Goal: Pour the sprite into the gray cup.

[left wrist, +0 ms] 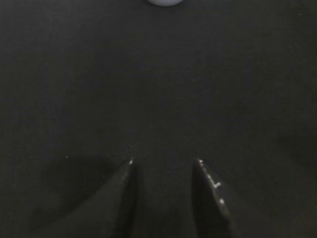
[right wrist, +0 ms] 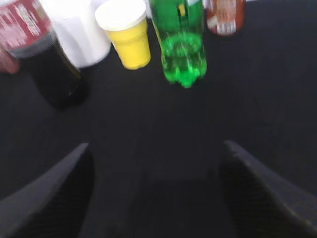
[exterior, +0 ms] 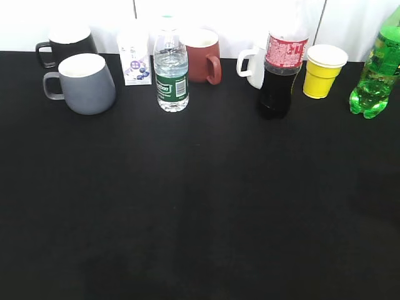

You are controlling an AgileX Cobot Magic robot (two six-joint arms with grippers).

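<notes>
Black table (right wrist: pixel 257 74): sprite (right wrist: pixel 181 44) beyond right claw (right wrist: pixel 156 191)

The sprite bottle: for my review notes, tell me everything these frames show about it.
The sprite is a translucent bright green plastic bottle with a green label around its middle and a bumpy lobed base. It stands upright on the black table at the far right of the exterior view, its top cut off by the frame. The yellow cup stands just left of it, apart. In the right wrist view it stands ahead of the open right gripper, untouched. How full it is cannot be told.
</notes>
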